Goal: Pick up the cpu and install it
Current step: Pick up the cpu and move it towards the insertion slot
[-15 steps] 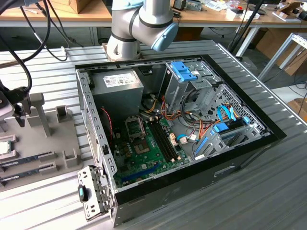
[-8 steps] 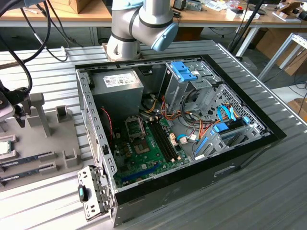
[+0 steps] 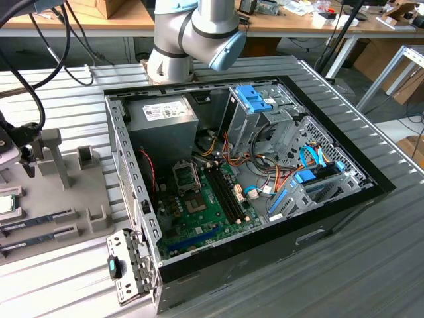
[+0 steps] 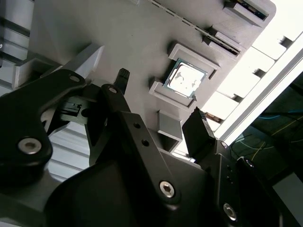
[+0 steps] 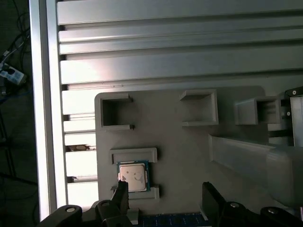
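Observation:
The cpu [image 5: 134,176] is a small square chip with a silver top and green rim. It lies flat in a raised holder on a grey fixture plate [image 5: 180,151]. My gripper [image 5: 164,190] hangs open above the plate, nothing between its black fingers. One fingertip [image 5: 122,185] overlaps the chip's edge in the first wrist view. In the second wrist view the cpu [image 4: 185,79] lies beyond the open gripper [image 4: 160,93]. In the exterior view the cpu [image 3: 5,203] sits at the far left, with the arm's wrist [image 3: 18,142] above it. The empty socket [image 3: 186,175] is on the green motherboard [image 3: 199,205].
An open computer case [image 3: 265,238] fills the middle of the ribbed metal table [image 3: 371,265]. Memory sticks [image 3: 36,218] lie in slots on the fixture plate [image 3: 73,192] beside the cpu. Grey upright posts [image 3: 56,156] stand on the plate. A side bracket [image 3: 126,265] hangs off the case.

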`<state>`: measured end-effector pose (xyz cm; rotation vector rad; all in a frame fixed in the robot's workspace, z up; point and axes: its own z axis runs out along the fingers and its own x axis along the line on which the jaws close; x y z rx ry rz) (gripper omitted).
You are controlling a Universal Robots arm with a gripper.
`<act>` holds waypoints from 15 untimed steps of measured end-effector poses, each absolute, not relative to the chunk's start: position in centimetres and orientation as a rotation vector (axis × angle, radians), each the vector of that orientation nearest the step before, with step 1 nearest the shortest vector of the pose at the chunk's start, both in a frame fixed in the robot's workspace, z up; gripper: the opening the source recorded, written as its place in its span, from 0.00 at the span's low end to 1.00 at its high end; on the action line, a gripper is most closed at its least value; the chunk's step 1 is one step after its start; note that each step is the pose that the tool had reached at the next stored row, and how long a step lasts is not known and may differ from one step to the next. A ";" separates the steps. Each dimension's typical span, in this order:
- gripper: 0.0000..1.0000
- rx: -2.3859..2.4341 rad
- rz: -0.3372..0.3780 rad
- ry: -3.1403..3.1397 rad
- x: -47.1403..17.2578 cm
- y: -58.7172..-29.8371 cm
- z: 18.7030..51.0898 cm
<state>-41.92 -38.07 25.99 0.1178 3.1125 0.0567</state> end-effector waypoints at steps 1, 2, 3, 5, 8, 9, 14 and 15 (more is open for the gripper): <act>0.72 0.118 0.057 3.112 -41.9 -38.1 26.0; 0.72 0.118 0.057 3.113 -41.9 -38.1 26.0; 0.72 0.118 0.057 3.112 -41.9 -38.1 25.9; 0.72 0.118 0.057 3.113 -41.9 -38.1 25.8; 0.72 0.118 0.057 3.113 -41.9 -38.1 25.8; 0.72 0.118 0.057 3.112 -41.9 -38.1 25.8; 0.72 0.118 0.057 3.113 -41.9 -38.1 25.6; 0.72 0.118 0.057 3.113 -41.9 -38.1 25.6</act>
